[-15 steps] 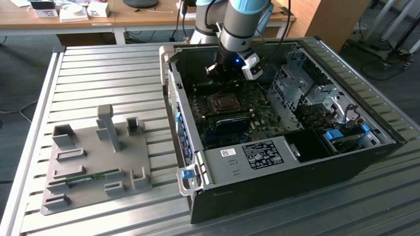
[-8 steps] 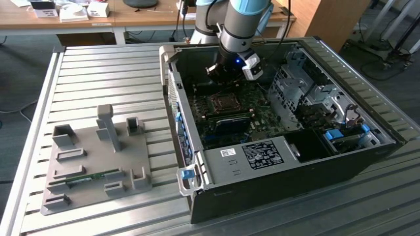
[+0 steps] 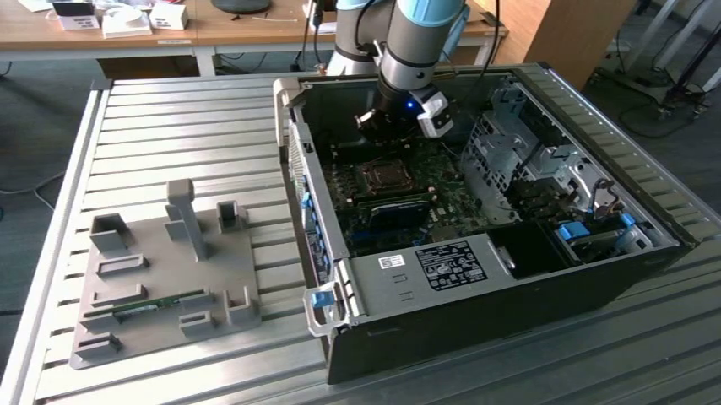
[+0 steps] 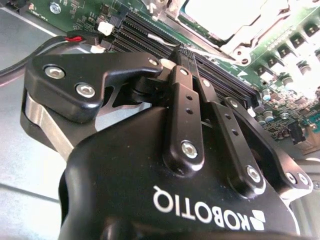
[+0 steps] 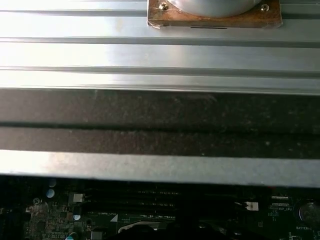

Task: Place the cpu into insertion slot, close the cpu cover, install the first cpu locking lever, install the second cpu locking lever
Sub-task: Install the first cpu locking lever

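The cpu shows its pale silver-grey face in the insertion slot on the green board. The silver cpu cover lies as a frame around that face; I cannot tell whether it is latched. In the second wrist view my gripper has its black fingers pressed together at the tips, and nothing shows between them. The tips hover over the long black memory slots, just short of the slot. In the exterior view the gripper hangs inside the open computer case, just behind the slot.
The case lies on a slatted metal table. A grey fixture plate with upright holders and a memory stick lies at the exterior view's left. Drive cages and cables crowd the case's right side. Desks stand behind.
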